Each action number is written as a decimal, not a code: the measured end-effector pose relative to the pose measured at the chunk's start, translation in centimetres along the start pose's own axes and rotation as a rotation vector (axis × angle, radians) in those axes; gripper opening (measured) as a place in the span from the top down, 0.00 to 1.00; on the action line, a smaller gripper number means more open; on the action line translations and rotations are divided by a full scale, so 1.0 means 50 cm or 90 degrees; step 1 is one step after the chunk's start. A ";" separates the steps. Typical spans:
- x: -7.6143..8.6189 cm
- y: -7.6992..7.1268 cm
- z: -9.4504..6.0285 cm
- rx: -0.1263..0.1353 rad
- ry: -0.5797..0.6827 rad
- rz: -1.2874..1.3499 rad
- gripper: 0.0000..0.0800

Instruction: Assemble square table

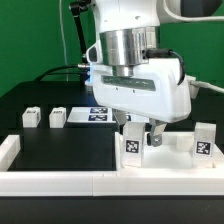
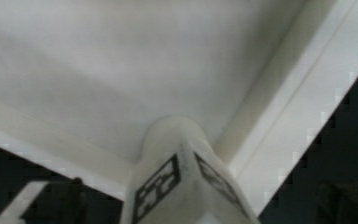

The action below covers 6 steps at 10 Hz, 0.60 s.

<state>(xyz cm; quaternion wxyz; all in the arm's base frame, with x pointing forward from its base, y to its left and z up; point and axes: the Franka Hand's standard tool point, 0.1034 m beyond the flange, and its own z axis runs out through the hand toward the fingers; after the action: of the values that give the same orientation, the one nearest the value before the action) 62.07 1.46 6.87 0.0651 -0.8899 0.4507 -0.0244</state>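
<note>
Starting at the exterior view's left, the long low white border rail (image 1: 8,150) is running along the edge of the black table (image 1: 60,150). Just past it, two short white block legs are standing loose, side by side but apart: the leftmost leg (image 1: 30,117), then the second leg (image 1: 57,117). Next along, the marker board (image 1: 97,113) is lying flat, partly hidden behind the arm. In the middle, the white two-finger gripper (image 1: 140,126) is hanging low with its jaws standing wide, gripping nothing. Right beneath it, the tagged middle leg (image 1: 131,146) is standing upright at the near-left corner of the white plastic square panel (image 1: 178,152), which is lying on the table. Farthest right, the right-hand leg (image 1: 203,141) is standing upright at the panel's edge. In the wrist view, the middle leg (image 2: 176,180) is showing close against the panel (image 2: 140,70).
</note>
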 end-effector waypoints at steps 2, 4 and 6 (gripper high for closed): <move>0.021 -0.003 -0.010 -0.011 0.015 -0.268 0.19; 0.022 0.000 -0.009 -0.012 0.015 -0.285 0.19; 0.023 0.000 -0.009 -0.012 0.015 -0.266 0.34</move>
<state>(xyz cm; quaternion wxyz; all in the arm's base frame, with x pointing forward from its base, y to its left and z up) 62.70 0.50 7.29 0.0453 -0.9643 0.2573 -0.0437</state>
